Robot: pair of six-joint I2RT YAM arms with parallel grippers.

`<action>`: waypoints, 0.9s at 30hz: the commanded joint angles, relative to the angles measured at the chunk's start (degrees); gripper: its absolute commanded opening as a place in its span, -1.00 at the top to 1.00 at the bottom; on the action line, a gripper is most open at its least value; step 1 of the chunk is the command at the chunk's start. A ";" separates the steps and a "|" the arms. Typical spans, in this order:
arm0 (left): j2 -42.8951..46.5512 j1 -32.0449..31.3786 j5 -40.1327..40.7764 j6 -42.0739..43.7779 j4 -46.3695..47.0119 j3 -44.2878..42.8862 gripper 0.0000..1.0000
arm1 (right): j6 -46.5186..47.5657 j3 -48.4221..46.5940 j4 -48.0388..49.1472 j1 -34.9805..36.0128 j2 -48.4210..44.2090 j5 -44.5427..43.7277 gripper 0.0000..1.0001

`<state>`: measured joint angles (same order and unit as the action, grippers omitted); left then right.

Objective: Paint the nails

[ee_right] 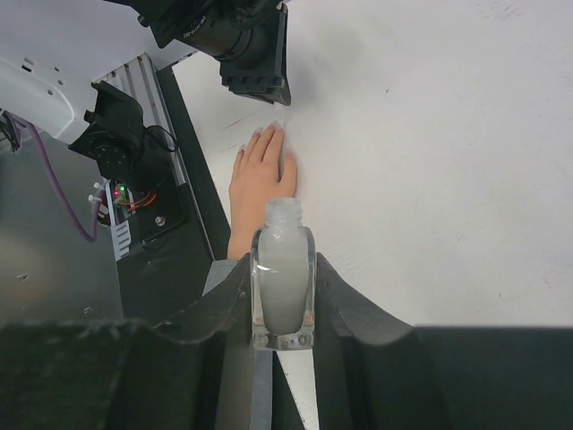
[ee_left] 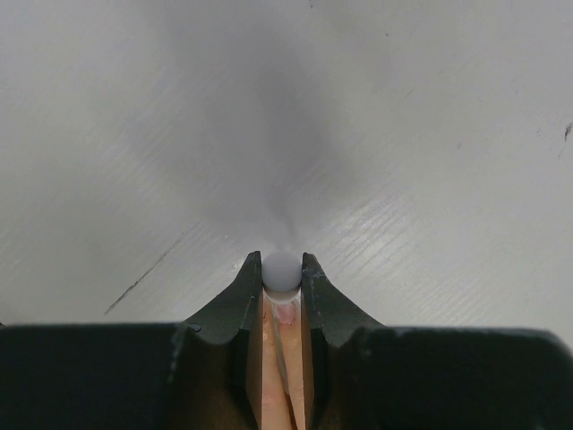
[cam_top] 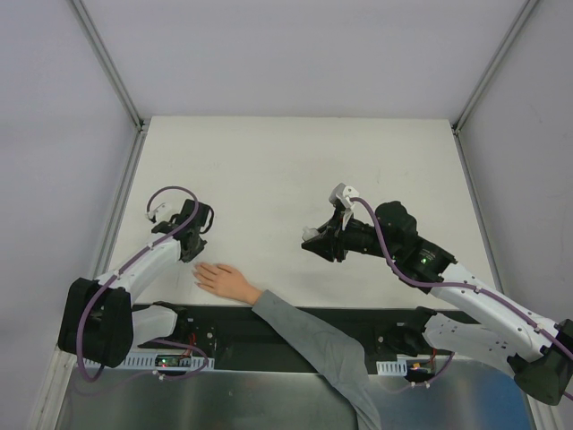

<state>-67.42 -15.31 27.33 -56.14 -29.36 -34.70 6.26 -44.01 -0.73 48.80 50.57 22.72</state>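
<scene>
A pale hand [cam_top: 226,280] with a grey sleeve [cam_top: 313,345] lies flat on the white table [cam_top: 295,170] near its front edge. The nails at the fingertips [ee_right: 271,133] are skin-coloured and barely show. My left gripper [cam_top: 190,255] hovers just over those fingertips, shut on a small round whitish brush cap [ee_left: 281,270]. Pinkish skin shows in the gap below the cap; the brush itself is hidden. My right gripper [cam_top: 311,240] is held right of the hand, shut on an uncapped bottle [ee_right: 284,278] of whitish polish, its neck pointing up.
Black arm bases and wiring [cam_top: 286,336] line the near edge beside the sleeve. Metal frame posts [cam_top: 107,63] rise at the table's back corners. The left arm's body [ee_right: 224,31] hangs over the fingertips in the right wrist view.
</scene>
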 commanded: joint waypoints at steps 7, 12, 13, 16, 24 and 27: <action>-0.70 1.51 0.97 -0.20 -0.87 -1.86 1.00 | 0.59 -0.02 2.23 -0.02 -1.17 -0.57 0.99; 0.27 1.51 0.36 0.42 -0.87 -1.69 1.00 | 0.59 -0.11 2.23 -0.02 -1.17 -0.57 0.99; 0.62 1.51 -0.86 0.59 -0.78 -1.60 1.00 | 0.59 -0.03 2.23 0.07 -1.26 -0.57 1.00; 1.58 1.51 -2.54 0.77 -0.78 -0.90 1.00 | 0.59 -0.02 2.23 -0.02 -1.26 -0.48 0.99; 4.93 1.51 -3.51 0.51 -0.78 1.21 1.00 | 0.33 -0.11 2.49 0.07 -1.17 -0.13 1.00; 4.14 1.42 -3.17 0.07 -0.87 1.04 1.00 | 0.24 -0.20 2.40 -0.02 -1.26 -0.13 0.99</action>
<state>-63.24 -14.15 24.40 -56.05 -29.34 -34.33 6.26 -44.01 -0.71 48.80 50.57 22.72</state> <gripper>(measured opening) 0.124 0.280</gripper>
